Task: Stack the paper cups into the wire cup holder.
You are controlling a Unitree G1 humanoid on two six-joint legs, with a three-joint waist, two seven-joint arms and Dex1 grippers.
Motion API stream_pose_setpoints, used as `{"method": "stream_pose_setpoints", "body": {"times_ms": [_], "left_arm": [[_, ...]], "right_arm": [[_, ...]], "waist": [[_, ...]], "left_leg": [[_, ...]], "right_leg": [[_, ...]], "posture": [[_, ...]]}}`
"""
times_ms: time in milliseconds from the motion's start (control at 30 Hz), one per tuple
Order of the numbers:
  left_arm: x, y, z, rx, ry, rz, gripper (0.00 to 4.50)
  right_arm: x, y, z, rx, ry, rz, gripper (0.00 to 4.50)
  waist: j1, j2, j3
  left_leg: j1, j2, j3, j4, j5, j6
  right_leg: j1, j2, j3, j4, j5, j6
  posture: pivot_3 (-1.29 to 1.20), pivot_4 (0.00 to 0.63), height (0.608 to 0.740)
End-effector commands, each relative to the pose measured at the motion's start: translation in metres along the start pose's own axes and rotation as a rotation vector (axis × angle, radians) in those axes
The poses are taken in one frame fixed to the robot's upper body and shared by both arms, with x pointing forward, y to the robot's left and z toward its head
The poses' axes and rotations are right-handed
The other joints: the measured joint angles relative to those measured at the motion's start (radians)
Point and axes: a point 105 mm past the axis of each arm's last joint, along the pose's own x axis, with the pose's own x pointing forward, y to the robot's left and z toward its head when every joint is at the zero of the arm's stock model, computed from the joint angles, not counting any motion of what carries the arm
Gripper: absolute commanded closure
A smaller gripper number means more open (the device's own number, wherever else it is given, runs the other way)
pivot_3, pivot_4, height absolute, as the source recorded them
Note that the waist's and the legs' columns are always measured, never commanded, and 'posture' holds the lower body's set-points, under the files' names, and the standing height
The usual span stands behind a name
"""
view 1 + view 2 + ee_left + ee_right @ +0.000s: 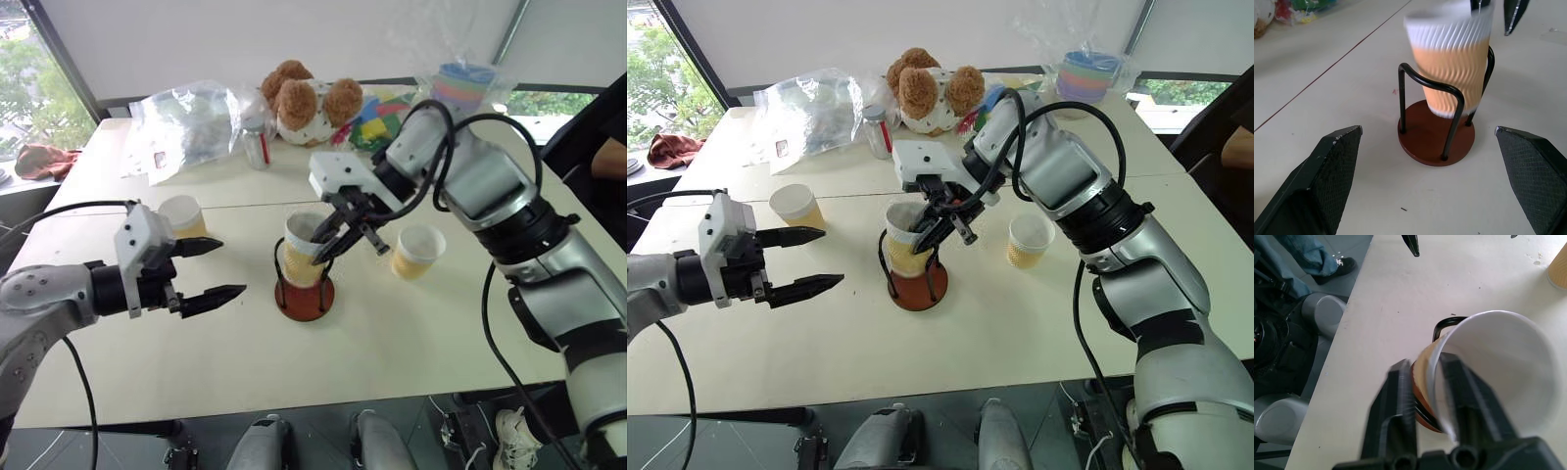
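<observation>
One paper cup (306, 250) leans tilted between the black loops of the wire cup holder (305, 299), its bottom a little above the reddish-brown base (1435, 142). My right gripper (328, 245) reaches down to that cup's rim from the right. In the right wrist view one finger (1400, 396) is outside the wall with a gap, the other inside the cup (1498, 367). A second cup (182, 215) stands upright to the left, a third cup (417, 251) to the right. My left gripper (232, 267) hovers left of the holder, open and empty, pointing at it.
A teddy bear (304, 98), a clear plastic bag (191, 122), a small bottle (257, 142), colourful toys (377, 117) and wrapped pastel cups (462, 83) line the table's far side. A person's arm (607, 157) shows at the right edge. Bare tabletop lies in front of the holder.
</observation>
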Motion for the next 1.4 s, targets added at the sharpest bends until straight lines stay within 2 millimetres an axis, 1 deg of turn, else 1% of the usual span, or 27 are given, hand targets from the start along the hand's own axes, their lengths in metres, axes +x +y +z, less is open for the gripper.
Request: {"method": "stream_pose_setpoints", "body": {"times_ms": [33,100,167,233,267,300,367,433,500,600,800,900,1033,1067,1133,1233,1267,1400], "left_arm": [[-0.001,0.0,0.007,0.032,-0.018,0.005,0.0],[-0.001,0.0,0.007,0.035,-0.017,0.005,0.0],[-0.002,0.0,0.008,0.039,-0.017,-0.001,0.0],[-0.002,-0.002,0.012,0.042,-0.023,-0.016,0.0],[-0.002,-0.003,0.016,0.044,-0.029,-0.027,0.0],[-0.002,-0.005,0.02,0.054,-0.032,-0.046,0.0],[0.0,-0.011,0.024,0.088,-0.001,-0.078,0.0],[0.002,-0.023,0.024,0.098,0.027,-0.141,0.0],[0.005,-0.029,0.028,0.096,0.019,-0.17,0.0],[0.007,-0.026,0.03,0.109,0.023,-0.169,0.0],[0.012,-0.018,0.03,0.118,0.031,-0.175,0.0],[0.013,-0.015,0.032,0.122,0.03,-0.174,0.0],[0.013,-0.013,0.032,0.128,0.033,-0.169,0.0],[0.013,-0.012,0.032,0.127,0.034,-0.164,0.0],[0.011,-0.01,0.032,0.125,0.04,-0.153,0.0],[0.008,-0.007,0.03,0.119,0.047,-0.126,0.0],[0.007,-0.006,0.029,0.114,0.046,-0.118,0.0],[0.004,-0.005,0.026,0.095,0.045,-0.102,0.0]], "right_arm": [[-0.011,-0.005,0.015,-0.038,-0.015,-0.046,2.06],[-0.021,-0.007,0.016,-0.025,-0.032,-0.087,2.06],[-0.035,-0.006,0.012,-0.01,-0.023,-0.133,2.06],[-0.051,-0.001,-0.01,0.002,0.054,-0.183,2.06],[-0.058,0.003,-0.024,0.019,0.106,-0.202,2.06],[-0.069,0.009,-0.046,0.056,0.183,-0.232,2.06],[-0.085,0.022,-0.077,0.124,0.291,-0.258,2.06],[-0.093,0.035,-0.094,0.173,0.341,-0.268,2.06],[-0.094,0.044,-0.103,0.227,0.346,-0.282,2.06],[-0.091,0.049,-0.111,0.269,0.349,-0.312,2.06],[-0.08,0.052,-0.122,0.333,0.325,-0.348,2.06],[-0.077,0.05,-0.129,0.327,0.341,-0.36,2.06],[-0.073,0.049,-0.133,0.337,0.335,-0.342,2.06],[-0.072,0.049,-0.134,0.34,0.332,-0.34,2.29],[-0.071,0.047,-0.136,0.349,0.325,-0.339,2.9],[-0.069,0.046,-0.137,0.362,0.308,-0.325,4.36],[-0.069,0.046,-0.138,0.364,0.311,-0.322,4.44],[-0.068,0.048,-0.143,0.364,0.331,-0.31,4.44]], "waist": [[0.0,0.0,0.0],[0.001,0.0,0.0],[0.003,0.0,0.0],[0.009,0.0,0.0],[0.011,0.0,0.0],[0.016,-0.001,0.0],[0.021,-0.002,-0.001],[0.018,-0.001,0.0],[0.01,0.0,0.001],[-0.006,0.001,0.001],[0.004,0.001,0.001],[0.005,0.001,0.001],[0.004,0.0,0.001],[0.004,0.0,0.001],[0.003,0.0,0.001],[0.002,0.0,0.001],[0.003,0.0,0.001],[0.004,0.0,0.001]], "left_leg": [[0.0,0.0,0.0,0.0,0.0,0.0],[0.0,0.0,0.0,0.0,0.0,0.0],[0.0,0.0,0.0,0.0,0.0,0.0],[0.0,0.0,0.0,0.0,0.0,0.0],[0.0,0.0,-0.001,0.0,0.0,0.0],[0.0,-0.001,-0.001,0.0,-0.001,0.001],[0.0,-0.001,-0.001,0.0,-0.002,0.003],[0.0,-0.001,0.001,0.0,-0.002,0.003],[0.0,0.0,0.002,0.0,-0.002,0.003],[0.001,0.002,0.002,0.0,-0.002,0.003],[0.002,0.002,0.002,0.0,-0.001,0.003],[0.002,0.001,0.002,0.001,-0.001,0.003],[0.002,0.001,0.002,0.002,-0.001,0.003],[0.002,0.001,0.002,0.002,-0.001,0.003],[0.002,0.001,0.002,0.002,-0.001,0.003],[0.002,0.001,0.002,0.002,-0.001,0.003],[0.002,0.001,0.002,0.002,-0.001,0.003],[0.002,0.001,0.002,0.002,-0.001,0.003]], "right_leg": [[0.0,0.0,0.0,0.0,0.0,0.0],[0.0,0.0,0.0,0.0,0.0,0.0],[0.0,0.0,0.0,0.0,0.0,0.0],[0.0,0.0,0.0,0.0,0.0,0.0],[0.001,0.0,-0.001,0.0,0.0,0.0],[0.001,-0.001,-0.002,-0.001,0.0,0.0],[0.002,-0.001,-0.003,-0.003,0.0,0.0],[0.003,-0.001,-0.003,-0.005,0.0,0.0],[0.002,-0.001,-0.003,-0.005,0.0,0.0],[0.002,0.0,-0.002,-0.003,0.0,0.0],[0.002,0.001,-0.002,-0.001,0.0,0.0],[0.003,0.0,-0.002,-0.001,0.0,0.0],[0.003,0.0,-0.002,-0.001,0.0,0.0],[0.003,0.0,-0.003,-0.001,0.0,0.0],[0.003,0.0,-0.003,-0.001,0.0,0.0],[0.003,0.0,-0.003,-0.001,0.0,0.0],[0.003,0.0,-0.003,-0.001,0.0,0.0],[0.003,0.0,-0.003,-0.001,0.0,0.0]], "posture": [[0.0,0.15,0.74],[0.0,0.15,0.74],[0.0,0.15,0.74],[0.0,0.15,0.74],[0.0,0.15,0.74],[0.0,0.15,0.74],[0.0,0.15,0.74],[0.0,0.15,0.74],[0.0,0.15,0.74],[0.0,0.15,0.74],[0.0,0.15,0.74],[0.0,0.15,0.74],[0.0,0.15,0.74],[0.0,0.15,0.74],[0.0,0.15,0.74],[0.0,0.15,0.74],[0.0,0.15,0.74],[0.0,0.15,0.74]]}}
